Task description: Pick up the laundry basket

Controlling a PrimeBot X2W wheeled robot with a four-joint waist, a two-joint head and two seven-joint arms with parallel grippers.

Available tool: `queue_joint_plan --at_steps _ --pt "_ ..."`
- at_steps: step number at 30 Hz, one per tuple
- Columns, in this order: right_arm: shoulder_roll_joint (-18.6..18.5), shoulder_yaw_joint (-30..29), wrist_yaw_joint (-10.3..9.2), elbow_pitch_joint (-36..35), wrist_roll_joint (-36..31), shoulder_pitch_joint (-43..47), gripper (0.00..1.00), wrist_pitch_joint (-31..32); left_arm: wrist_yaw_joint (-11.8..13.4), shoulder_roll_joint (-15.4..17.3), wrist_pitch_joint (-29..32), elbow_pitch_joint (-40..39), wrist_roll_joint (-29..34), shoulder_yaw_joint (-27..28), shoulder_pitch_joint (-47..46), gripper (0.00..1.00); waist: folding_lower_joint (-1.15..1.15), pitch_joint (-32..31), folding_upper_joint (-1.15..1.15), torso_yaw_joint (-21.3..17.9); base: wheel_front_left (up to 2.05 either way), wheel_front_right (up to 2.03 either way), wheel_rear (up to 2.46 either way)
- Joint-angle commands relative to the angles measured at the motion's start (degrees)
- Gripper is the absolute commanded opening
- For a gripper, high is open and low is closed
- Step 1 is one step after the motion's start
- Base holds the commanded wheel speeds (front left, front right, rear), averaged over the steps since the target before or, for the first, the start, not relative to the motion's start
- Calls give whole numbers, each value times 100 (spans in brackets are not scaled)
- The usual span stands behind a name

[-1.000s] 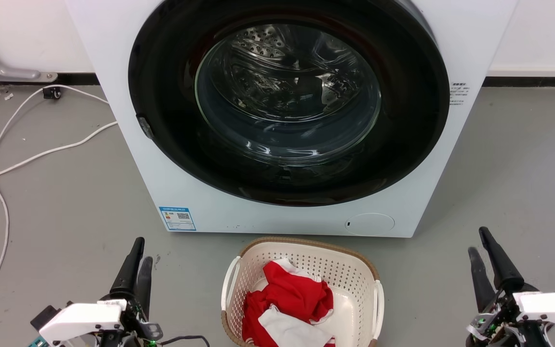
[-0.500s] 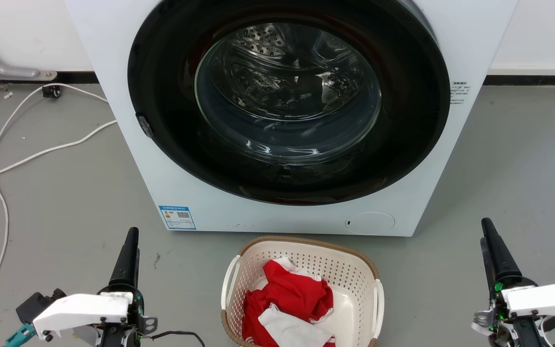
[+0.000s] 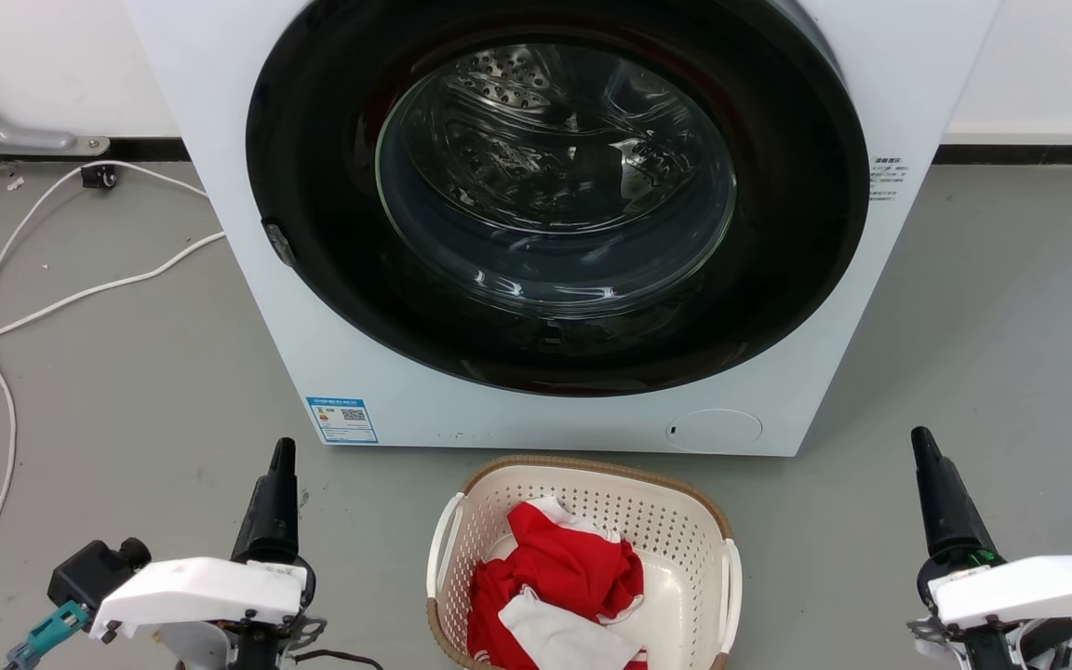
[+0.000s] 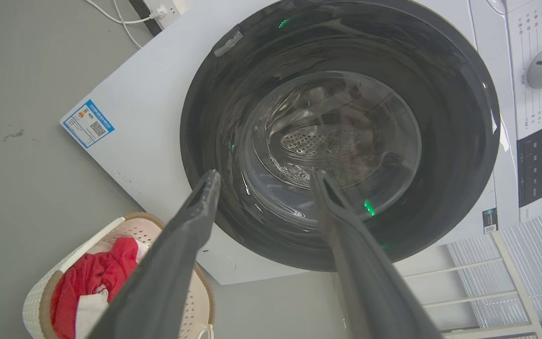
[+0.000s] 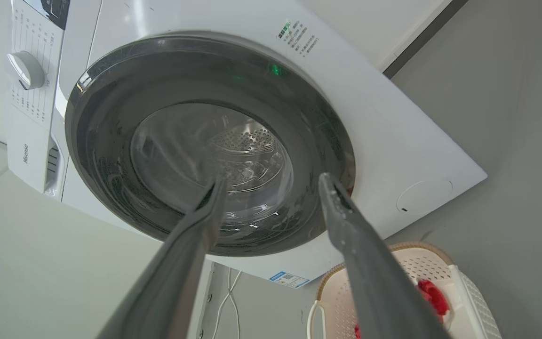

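washing machine (image 3: 555,186) | Hisense logo (image 5: 25,154) | blue QR label (image 3: 342,421) | laundry basket (image 3: 657,526) in front

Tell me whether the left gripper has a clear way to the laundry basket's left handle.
Probably yes: the left gripper, open, stands beside the laundry basket, with bare grey floor between it and the white left handle.

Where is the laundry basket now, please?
In the head view the laundry basket sits on the floor at bottom centre, in front of the washing machine, between the left pincer and right pincer.
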Motion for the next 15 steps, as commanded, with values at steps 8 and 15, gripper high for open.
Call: queue_joint_plan --at_steps 8,15 --pt "-21 43 0 -268 -900 39 100 -199 160 17 -195 -276 737 -121 34 100 0 -6 0 3 0 0 0" --pt "-24 97 0 -411 -1518 109 100 -337 232 18 -332 -433 1293 -209 74 100 0 -7 0 10 0 0 0"
